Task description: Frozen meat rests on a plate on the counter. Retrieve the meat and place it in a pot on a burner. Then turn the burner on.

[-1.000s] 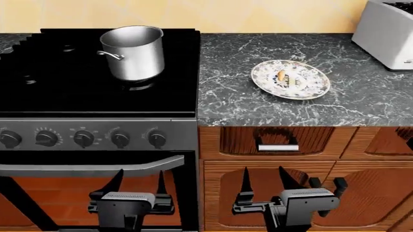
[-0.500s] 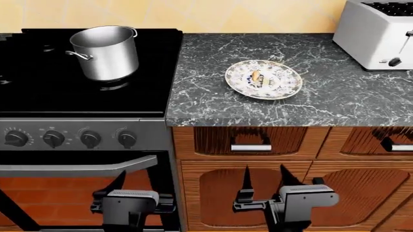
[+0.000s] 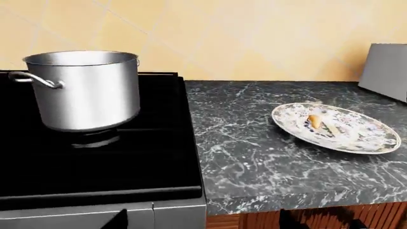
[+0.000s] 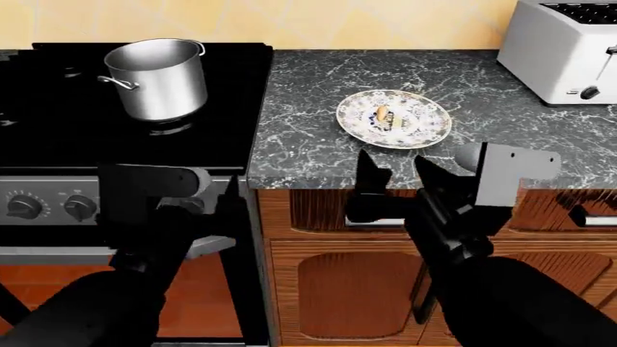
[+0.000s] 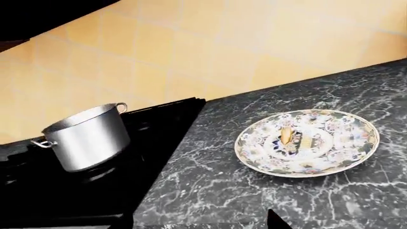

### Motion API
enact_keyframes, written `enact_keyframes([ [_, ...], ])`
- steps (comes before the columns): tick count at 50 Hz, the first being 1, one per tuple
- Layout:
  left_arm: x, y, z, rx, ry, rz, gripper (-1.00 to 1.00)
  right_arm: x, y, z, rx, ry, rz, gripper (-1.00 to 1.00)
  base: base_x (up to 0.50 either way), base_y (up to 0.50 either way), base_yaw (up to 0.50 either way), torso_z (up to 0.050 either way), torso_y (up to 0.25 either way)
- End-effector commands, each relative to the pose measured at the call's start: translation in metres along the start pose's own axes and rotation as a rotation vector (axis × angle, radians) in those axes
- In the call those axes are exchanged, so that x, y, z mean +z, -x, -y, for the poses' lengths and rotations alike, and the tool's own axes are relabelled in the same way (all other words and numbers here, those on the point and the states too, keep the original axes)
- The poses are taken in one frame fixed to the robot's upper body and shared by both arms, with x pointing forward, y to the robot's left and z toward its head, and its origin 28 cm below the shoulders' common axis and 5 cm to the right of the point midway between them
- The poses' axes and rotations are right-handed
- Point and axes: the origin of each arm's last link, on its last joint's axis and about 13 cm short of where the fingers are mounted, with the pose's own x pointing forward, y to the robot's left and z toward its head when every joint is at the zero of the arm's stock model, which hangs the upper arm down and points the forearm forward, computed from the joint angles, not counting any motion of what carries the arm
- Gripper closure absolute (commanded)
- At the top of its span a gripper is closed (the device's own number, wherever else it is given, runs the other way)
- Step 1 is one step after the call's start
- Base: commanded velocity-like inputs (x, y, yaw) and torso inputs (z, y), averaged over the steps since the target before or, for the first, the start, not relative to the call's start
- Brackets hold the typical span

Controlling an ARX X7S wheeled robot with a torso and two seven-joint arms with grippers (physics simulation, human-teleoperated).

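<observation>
The frozen meat (image 4: 383,114), a small pale chunk with an orange-tan end, lies on the floral plate (image 4: 424,126) on the dark marble counter (image 4: 308,144). It also shows in the left wrist view (image 3: 316,122) and the right wrist view (image 5: 287,135). The steel pot (image 4: 159,79) stands on a burner (image 4: 172,129) at the back of the stove. My left gripper (image 4: 207,194) is open and empty in front of the stove's knob panel. My right gripper (image 4: 400,181) is open and empty at the counter's front edge, just short of the plate.
A white toaster (image 4: 564,47) stands at the back right of the counter. Black control knobs (image 4: 24,207) line the stove front, partly hidden by my left arm. Wooden drawers and cabinet doors (image 4: 347,289) are below the counter.
Both arms have risen from low in front of the oven and cabinets to counter-edge height. The head view shifted right a second ago and has since held still.
</observation>
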Motion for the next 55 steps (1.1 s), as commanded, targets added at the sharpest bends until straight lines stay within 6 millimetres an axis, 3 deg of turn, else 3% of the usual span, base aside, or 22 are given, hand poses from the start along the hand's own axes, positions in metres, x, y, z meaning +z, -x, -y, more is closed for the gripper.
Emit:
enact_keyframes([
  [1,0.083,0.035,0.003,-0.107,-0.122,0.118,-1.00,0.083,0.023,-0.024,0.166,0.188,0.054,-1.00,0.00,0.00,0.00,0.000,0.000],
  [10,0.095,0.041,0.005,-0.145,-0.126,0.154,-1.00,0.105,0.028,-0.031,0.227,0.179,0.087,-1.00,0.21,0.00,0.00,0.000,0.000],
  [32,0.094,0.044,0.008,-0.169,-0.138,0.157,-1.00,0.107,0.030,-0.032,0.243,0.196,0.089,-1.00,0.50,-0.02,0.00,0.000,0.000],
  [41,0.095,0.045,0.010,-0.196,-0.112,0.184,-1.00,0.106,0.022,-0.034,0.215,0.196,0.007,-1.00,0.09,0.00,0.00,0.000,0.000],
  [55,0.084,0.035,0.006,-0.230,-0.067,0.227,-1.00,0.111,-0.017,-0.016,0.007,0.153,-0.302,-1.00,0.00,0.00,0.00,0.000,0.000],
])
